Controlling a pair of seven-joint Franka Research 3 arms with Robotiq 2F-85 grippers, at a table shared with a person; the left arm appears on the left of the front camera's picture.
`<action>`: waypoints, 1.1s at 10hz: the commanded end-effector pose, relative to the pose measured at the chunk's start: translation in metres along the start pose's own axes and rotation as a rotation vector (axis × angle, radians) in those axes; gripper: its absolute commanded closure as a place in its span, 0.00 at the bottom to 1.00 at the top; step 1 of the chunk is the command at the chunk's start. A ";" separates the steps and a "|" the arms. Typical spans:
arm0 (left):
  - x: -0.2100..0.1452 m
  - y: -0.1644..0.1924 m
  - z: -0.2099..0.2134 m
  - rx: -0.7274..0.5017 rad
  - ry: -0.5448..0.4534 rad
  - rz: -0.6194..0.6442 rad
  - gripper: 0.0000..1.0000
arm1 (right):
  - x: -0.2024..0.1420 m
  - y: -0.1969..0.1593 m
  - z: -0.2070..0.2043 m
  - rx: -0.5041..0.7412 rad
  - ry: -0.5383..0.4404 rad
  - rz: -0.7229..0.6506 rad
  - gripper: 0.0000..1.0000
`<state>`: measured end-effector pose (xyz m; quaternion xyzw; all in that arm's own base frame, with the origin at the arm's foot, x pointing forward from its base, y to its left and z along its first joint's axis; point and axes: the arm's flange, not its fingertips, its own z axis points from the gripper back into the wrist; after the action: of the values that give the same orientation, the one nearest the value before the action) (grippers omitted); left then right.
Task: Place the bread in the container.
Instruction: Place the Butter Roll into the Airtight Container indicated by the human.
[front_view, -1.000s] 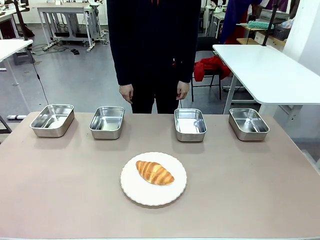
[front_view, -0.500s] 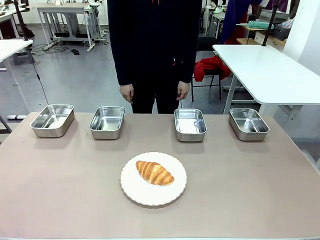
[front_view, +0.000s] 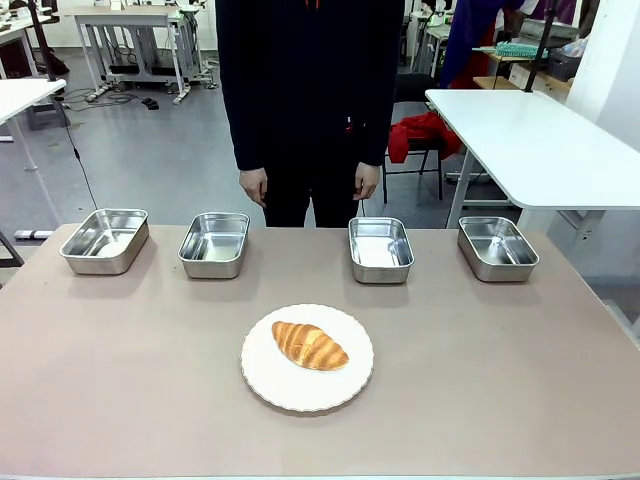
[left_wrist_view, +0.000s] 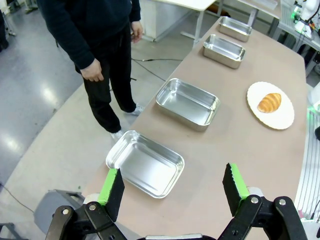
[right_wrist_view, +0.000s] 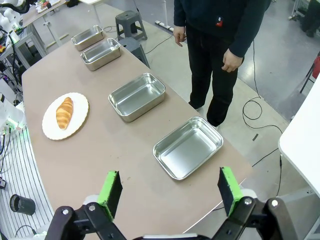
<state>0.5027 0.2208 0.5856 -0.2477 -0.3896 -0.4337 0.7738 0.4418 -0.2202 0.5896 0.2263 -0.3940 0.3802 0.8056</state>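
- Four identical steel containers stand in a row along the far side of the counter, all empty.
- Bread: lies on the white plate at mid-counter, well apart from every container.
- Left tool and right tool: both released, jaws wide, grasping nothing.
- Risk: nothing marks the intended container, so a wrong drop is possible. A hard pinch could crush the crust.
- Writing: none legible.
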 end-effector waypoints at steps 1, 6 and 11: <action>0.001 0.000 0.001 0.004 -0.002 -0.009 0.00 | 0.003 0.001 0.000 0.001 -0.008 0.006 0.00; 0.001 0.000 0.001 0.004 -0.002 -0.009 0.00 | 0.003 0.001 0.000 0.001 -0.008 0.006 0.00; 0.001 0.000 0.001 0.004 -0.002 -0.009 0.00 | 0.003 0.001 0.000 0.001 -0.008 0.006 0.00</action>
<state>0.5027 0.2208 0.5856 -0.2477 -0.3896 -0.4337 0.7738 0.4418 -0.2203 0.5896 0.2263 -0.3940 0.3801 0.8056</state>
